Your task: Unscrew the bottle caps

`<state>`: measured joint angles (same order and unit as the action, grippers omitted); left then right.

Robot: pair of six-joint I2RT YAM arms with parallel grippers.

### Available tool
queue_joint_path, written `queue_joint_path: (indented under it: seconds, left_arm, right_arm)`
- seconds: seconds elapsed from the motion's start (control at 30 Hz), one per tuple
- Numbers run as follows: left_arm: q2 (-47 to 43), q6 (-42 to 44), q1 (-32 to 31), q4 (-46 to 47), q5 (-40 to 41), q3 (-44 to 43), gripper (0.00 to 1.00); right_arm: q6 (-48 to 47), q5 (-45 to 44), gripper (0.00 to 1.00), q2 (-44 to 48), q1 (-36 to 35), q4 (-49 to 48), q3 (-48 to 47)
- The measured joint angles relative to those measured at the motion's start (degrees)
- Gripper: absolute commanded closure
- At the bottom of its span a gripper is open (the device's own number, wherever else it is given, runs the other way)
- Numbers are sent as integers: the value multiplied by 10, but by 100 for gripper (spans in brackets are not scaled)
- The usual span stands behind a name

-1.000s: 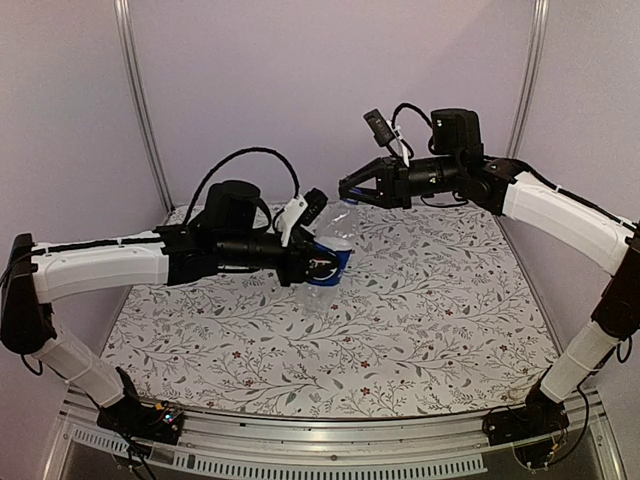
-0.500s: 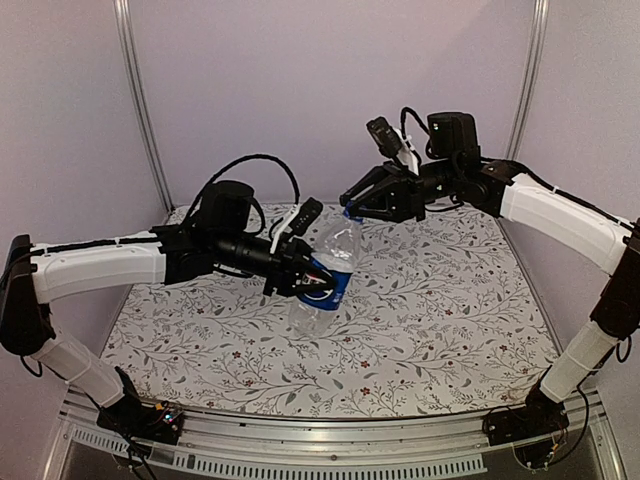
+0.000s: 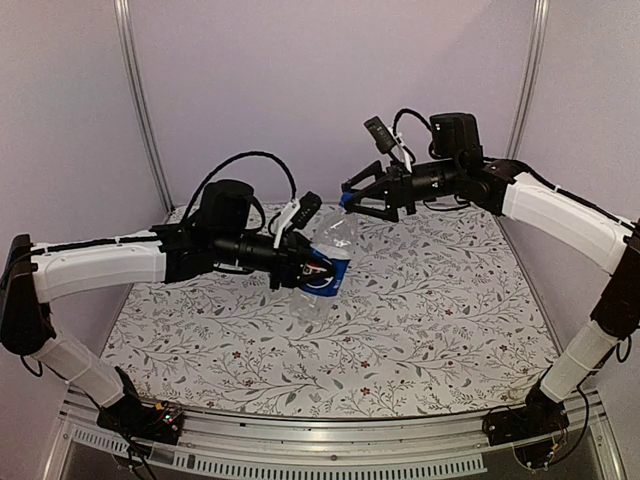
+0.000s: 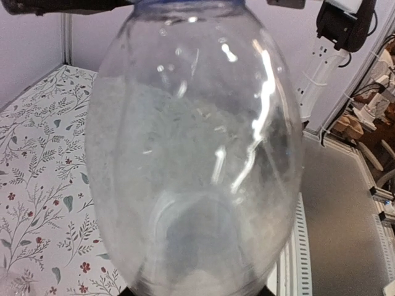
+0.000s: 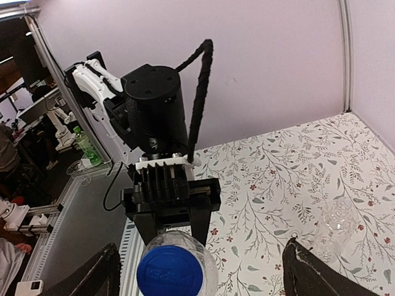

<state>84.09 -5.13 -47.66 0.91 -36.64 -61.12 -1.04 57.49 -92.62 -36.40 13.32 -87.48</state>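
My left gripper (image 3: 318, 268) is shut on the blue-labelled clear bottle (image 3: 330, 255) and holds it tilted above the table, neck pointing up and to the right. That bottle (image 4: 194, 154) fills the left wrist view. Its bright blue cap (image 5: 170, 271) sits on the neck, seen end-on in the right wrist view. My right gripper (image 3: 350, 200) is open at the cap, one finger (image 5: 102, 271) to each side and well apart from it. A second, plain clear bottle (image 5: 336, 228) lies on the tablecloth; its cap cannot be made out.
A floral tablecloth (image 3: 420, 310) covers the table. Pale walls with metal posts (image 3: 140, 110) close in the back and sides. A metal rail (image 3: 330, 455) runs along the near edge.
My right gripper stayed at the blue cap and has now opened wide. The left gripper shifted the bottle slightly and keeps its hold.
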Motion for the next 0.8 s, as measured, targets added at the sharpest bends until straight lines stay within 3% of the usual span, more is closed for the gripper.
queue_joint_path:
  seconds: [0.5, 0.8]
  left_arm:
    - [30, -9, -19, -2, 187, -18, 71]
    - [52, -9, -55, -5, 293, -46, 71]
  right_arm:
    - [175, -232, 9, 33, -6, -40, 0]
    - [214, -296, 14, 17, -30, -32, -4]
